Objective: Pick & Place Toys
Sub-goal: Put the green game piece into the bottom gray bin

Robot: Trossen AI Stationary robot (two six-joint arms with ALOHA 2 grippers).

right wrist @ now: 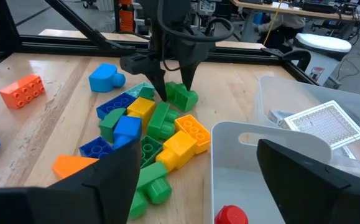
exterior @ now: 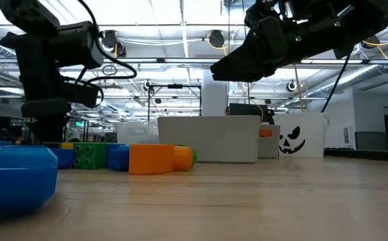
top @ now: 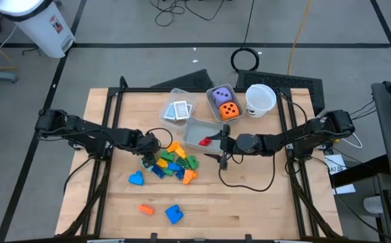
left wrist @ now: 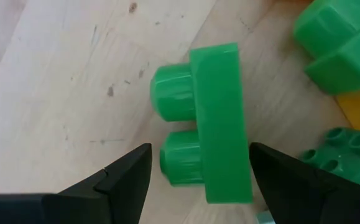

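green block lies between the open left end effector fingers.

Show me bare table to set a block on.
Free: the near right quarter of the table, right of the blue block; also the left strip beyond the blue heart. Crowded: the block pile at centre and the bins behind it.
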